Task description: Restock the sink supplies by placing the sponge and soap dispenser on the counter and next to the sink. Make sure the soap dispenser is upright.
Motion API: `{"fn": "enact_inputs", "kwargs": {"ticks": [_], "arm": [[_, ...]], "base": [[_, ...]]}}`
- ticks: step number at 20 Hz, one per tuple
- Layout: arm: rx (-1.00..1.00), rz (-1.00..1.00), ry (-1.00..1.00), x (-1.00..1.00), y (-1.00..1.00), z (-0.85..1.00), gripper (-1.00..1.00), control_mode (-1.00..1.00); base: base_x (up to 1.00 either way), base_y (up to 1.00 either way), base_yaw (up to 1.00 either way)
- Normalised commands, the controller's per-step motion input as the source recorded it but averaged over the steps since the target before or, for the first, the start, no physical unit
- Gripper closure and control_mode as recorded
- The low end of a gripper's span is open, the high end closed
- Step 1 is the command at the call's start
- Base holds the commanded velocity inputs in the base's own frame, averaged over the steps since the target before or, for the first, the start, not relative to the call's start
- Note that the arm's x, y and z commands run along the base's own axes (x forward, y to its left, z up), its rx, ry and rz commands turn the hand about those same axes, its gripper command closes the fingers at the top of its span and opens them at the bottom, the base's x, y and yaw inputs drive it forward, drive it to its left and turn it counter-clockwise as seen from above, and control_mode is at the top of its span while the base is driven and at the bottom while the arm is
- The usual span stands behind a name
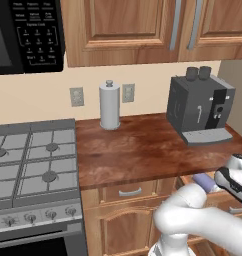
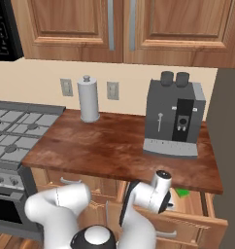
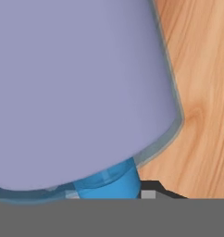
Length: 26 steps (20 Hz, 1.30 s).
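Item one, claw [image 3: 111,192]: clenched on the soap dispenser [image 3: 86,83], whose pale purple body lies right up against my hand camera, with its blue neck [image 3: 109,183] at 6 o'clock, between the dark fingertips [image 3: 155,190]. Item two, soap dispenser, placement: lying on its side over the light wooden floor of the open drawer [image 2: 207,214], below the front edge of the desk [image 1: 138,150]; in the left base view its purple end pokes out at 9 o'clock from the hand, low in the frame at about 4 o'clock. Item three, sponge [image 2: 182,192]: small green block in that same drawer, at 3 o'clock from the hand in the right base view, just beside it; I cannot tell whether they touch. Item four, desk: glossy reddish-brown wood. Item five, paper towel roll [image 1: 109,106]: upright at the desk's 12 o'clock, against the wall between two outlets. Item six, coffee machine [image 1: 200,107]: grey, at the desk's 2 o'clock, well apart from the roll. Item seven, stove [image 1: 33,160]: grey gas burners, adjoining the desk at 9 o'clock. Item eight, microwave [image 1: 25,35]: black, above the stove at 11 o'clock. Item nine, wooden wall cupboards [image 2: 124,29]: above the desk at 12 o'clock, doors shut.
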Motion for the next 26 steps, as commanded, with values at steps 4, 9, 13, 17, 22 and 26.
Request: {"fn": "enact_inputs", "kwargs": {"ticks": [4, 9, 13, 17, 22, 26], "arm": [[0.00, 0.00, 0.00, -0.62, 0.00, 0.00, 1.00, -1.00], [0.02, 0.00, 0.00, -0.84, 0.00, 0.00, 1.00, -1.00], [0.01, 0.00, -0.05, -0.84, -0.04, 0.37, 1.00, -1.00], [0.00, 0.00, -0.09, -0.15, -0.09, 0.97, 1.00, -1.00], [0.00, 0.00, -0.07, -0.01, 0.00, 1.00, 1.00, -1.00], [0.00, 0.00, -0.02, -0.27, 0.00, 1.00, 1.00, -1.00]], "base": [[0.00, 0.00, 0.00], [0.00, 0.00, 0.00], [0.00, 0.00, 0.00], [0.00, 0.00, 0.00], [0.00, 0.00, 0.00], [0.00, 0.00, 0.00]]}}
